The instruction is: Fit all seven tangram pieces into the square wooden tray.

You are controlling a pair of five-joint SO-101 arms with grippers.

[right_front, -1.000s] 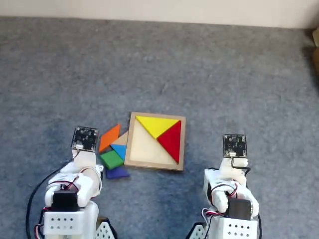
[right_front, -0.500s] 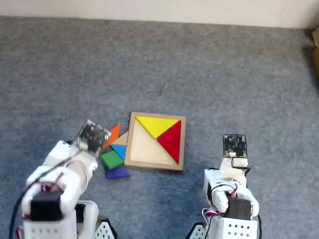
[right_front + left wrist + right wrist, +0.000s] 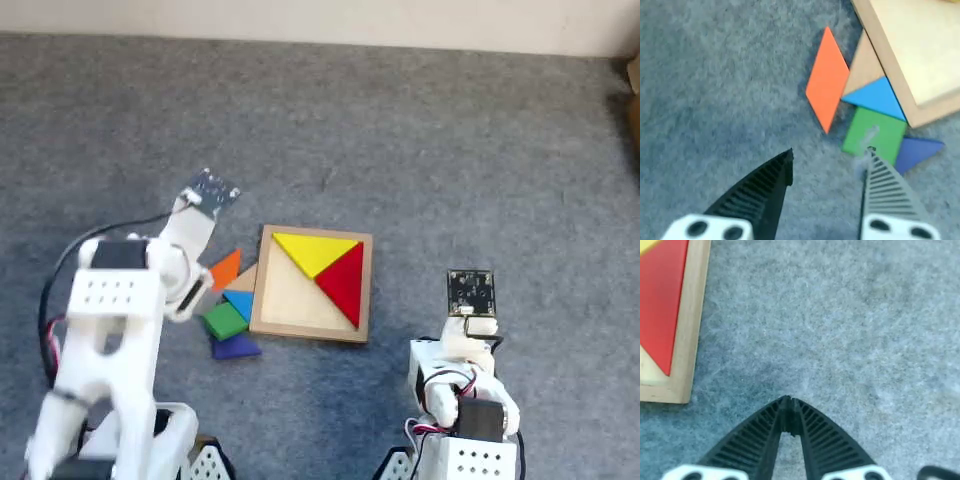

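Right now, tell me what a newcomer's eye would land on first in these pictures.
The square wooden tray sits on the grey carpet with a yellow triangle and a red triangle already fitted in it. Five loose pieces cluster against its left side, the orange parallelogram and green square brightest. The left claw hangs open near them; the right claw rests shut off the tray's right side.

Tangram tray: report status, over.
Left gripper open over carpet by loose pieces; right gripper shut, empty. Tray holds yellow triangle and red triangle; other five outside. Nothing in the way.
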